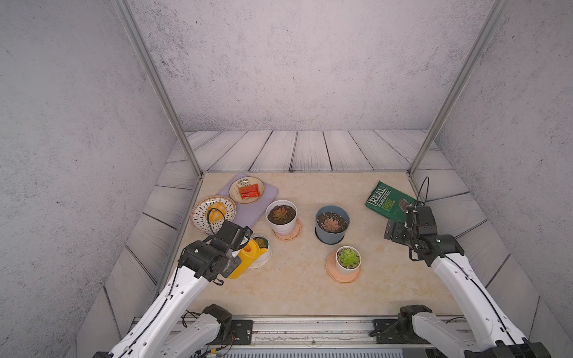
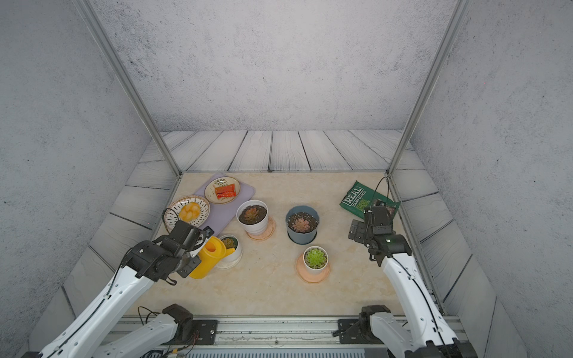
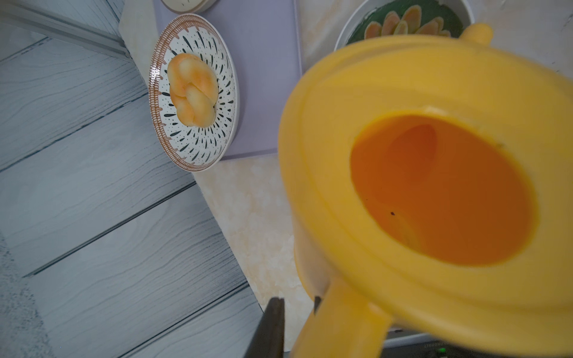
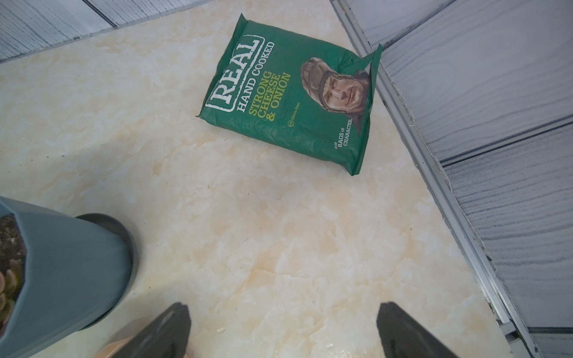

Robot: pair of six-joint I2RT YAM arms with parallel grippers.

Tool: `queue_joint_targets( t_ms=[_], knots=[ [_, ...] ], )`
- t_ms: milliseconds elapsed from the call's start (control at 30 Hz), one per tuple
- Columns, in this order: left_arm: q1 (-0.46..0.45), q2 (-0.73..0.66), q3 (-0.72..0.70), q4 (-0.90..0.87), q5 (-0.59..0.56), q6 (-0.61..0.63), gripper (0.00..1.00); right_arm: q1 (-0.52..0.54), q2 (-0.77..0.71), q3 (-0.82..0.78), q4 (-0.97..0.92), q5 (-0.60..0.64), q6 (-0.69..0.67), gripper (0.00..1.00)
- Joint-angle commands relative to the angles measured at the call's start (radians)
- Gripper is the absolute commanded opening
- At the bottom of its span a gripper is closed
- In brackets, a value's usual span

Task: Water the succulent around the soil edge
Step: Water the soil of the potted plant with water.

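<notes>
Grip: left claw (image 3: 296, 310) is clenched on the handle (image 3: 341, 325) of the yellow watering can (image 1: 248, 255), holding it tipped so that its spout (image 3: 477, 32) reaches over the rim of the small white pot (image 2: 232, 260), at the soil edge beside the succulent (image 3: 400, 26) rather than above its leaves. Right claw (image 4: 285, 310) stands released and empty over the counter (image 4: 248, 232) near the crisp bag (image 4: 288, 93), apparently parked clear of the pour.

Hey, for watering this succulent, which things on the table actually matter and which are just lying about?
In use: left gripper, shut on the yellow watering can; small succulent by its spout.
Lying about: crisp bag, bread plate, red-packet plate, lilac mat, reddish succulent, pink succulent, green succulent, open right gripper.
</notes>
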Motion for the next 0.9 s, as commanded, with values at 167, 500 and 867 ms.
queue_joint_targets(
  t_ms=[167, 500, 867],
  knots=[
    [-0.002, -0.011, 0.039, 0.059, -0.01, -0.019, 0.0, 0.004, -0.004, -0.003, 0.009, 0.008, -0.003, 0.99],
    [-0.002, 0.001, 0.041, 0.079, -0.052, -0.037, 0.0, 0.003, -0.008, -0.004, 0.008, 0.005, -0.004, 0.99],
    [0.002, -0.024, 0.045, 0.069, -0.089, -0.058, 0.0, 0.004, -0.01, -0.006, 0.009, 0.004, -0.002, 0.99]
  ],
)
